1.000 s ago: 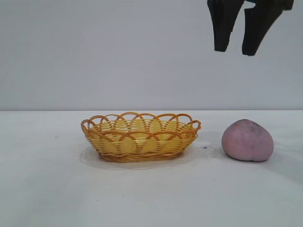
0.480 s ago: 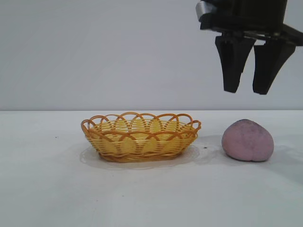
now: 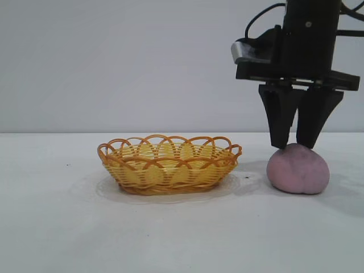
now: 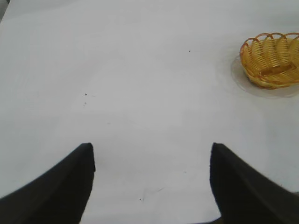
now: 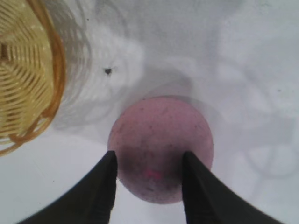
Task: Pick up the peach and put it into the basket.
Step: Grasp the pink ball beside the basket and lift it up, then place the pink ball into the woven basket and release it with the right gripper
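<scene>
The dusty pink peach (image 3: 298, 170) lies on the white table to the right of the yellow-orange wicker basket (image 3: 169, 165), which holds nothing. My right gripper (image 3: 293, 145) hangs straight down over the peach, open, its black fingertips (image 3: 280, 142) just at the fruit's top. In the right wrist view the peach (image 5: 161, 135) lies under and between the two spread fingers of the right gripper (image 5: 148, 156), with the basket (image 5: 28, 70) off to one side. My left gripper (image 4: 149, 149) is open and empty over bare table, far from the basket (image 4: 271, 60). It is out of the exterior view.
The white table (image 3: 170, 239) runs bare in front of and to the left of the basket. A plain grey wall stands behind. A small dark speck (image 5: 108, 71) lies on the table between the basket and the peach.
My right gripper has come straight down from high above to the top of the peach, still open. The peach and the basket have not moved.
</scene>
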Motion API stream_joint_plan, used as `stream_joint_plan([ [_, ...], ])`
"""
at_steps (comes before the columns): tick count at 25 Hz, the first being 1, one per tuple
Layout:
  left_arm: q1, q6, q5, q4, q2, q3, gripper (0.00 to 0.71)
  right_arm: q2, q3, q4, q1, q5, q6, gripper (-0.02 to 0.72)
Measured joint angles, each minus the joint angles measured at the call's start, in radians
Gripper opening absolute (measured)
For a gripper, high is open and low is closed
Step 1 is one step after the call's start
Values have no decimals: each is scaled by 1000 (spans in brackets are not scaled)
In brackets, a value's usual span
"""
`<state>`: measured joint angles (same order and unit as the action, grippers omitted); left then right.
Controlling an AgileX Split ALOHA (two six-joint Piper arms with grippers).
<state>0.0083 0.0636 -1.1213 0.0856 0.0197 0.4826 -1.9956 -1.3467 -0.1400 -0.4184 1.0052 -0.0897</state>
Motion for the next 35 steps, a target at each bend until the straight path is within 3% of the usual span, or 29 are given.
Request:
stream_joint_plan([
  [3,0,0,0,0,0,0,513,-11,0,10,0,-2,0,307],
  [7,0,0,0,0,0,0,513,-14,0,28,0,-2,0,102],
  [10,0,0,0,0,0,0,513,-14,0,46,0,-2,0,0],
  [25,0,2,0,0,0,0,513,117,-116,46,0,136,-2,0],
  [30,0,2,0,0,0,0,513,154,-128,-4,-32,130,-2,0],
  [35,0,2,0,0,0,0,513,154,-128,-13,-137,41,-2,0],
])
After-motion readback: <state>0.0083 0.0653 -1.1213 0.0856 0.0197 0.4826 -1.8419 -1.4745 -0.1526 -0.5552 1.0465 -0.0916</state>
